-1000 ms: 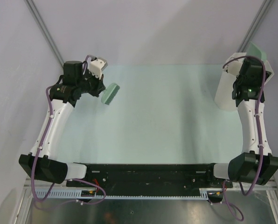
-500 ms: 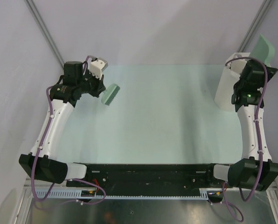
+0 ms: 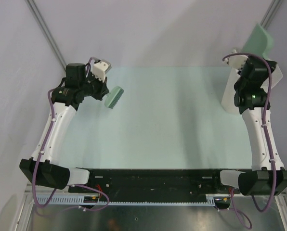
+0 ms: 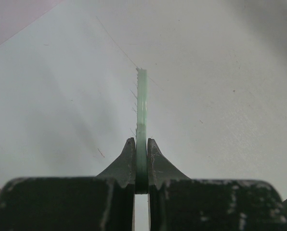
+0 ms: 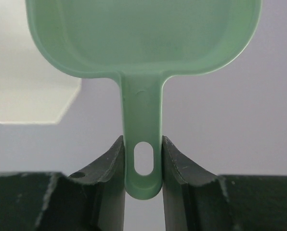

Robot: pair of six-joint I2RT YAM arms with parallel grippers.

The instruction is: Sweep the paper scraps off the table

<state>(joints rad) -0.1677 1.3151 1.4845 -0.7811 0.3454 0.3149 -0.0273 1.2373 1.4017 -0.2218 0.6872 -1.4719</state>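
**Asker:** Where does the job stand?

**Me:** Near its end, I judge. The table [image 3: 172, 120] shows plain mint from the rail [image 3: 148, 174] to the far walls [image 3: 158, 33], and I find no scraps on it in any view. They may be in the bin [image 3: 228, 98], but its inside is hidden from me.

**Asker:** And your claws?

**Me:** My right claw [image 5: 142, 142] is closed tight on the handle of the dustpan [image 5: 143, 38]. I hold the dustpan high, above and behind the bin in the far right corner. My left claw [image 4: 140, 144] is pinched shut on the brush [image 4: 142, 101], out over the far left of the table. The brush does not touch the surface.

**Asker:** What next?

**Me:** If the dustpan is emptied, I reckon it comes down and both tools go to rest. That means lowering my right arm without knocking the bin, which stands just beside my wrist.

**Asker:** Any room to work?

**Me:** Plenty across the middle, where nothing stands between my arms. The right is tight: the corner post [image 3: 268, 12] and wall sit close behind the dustpan, and the bin is near the table's right edge. On the left, my elbow is near the side wall, so I would swing the brush inward, not out.
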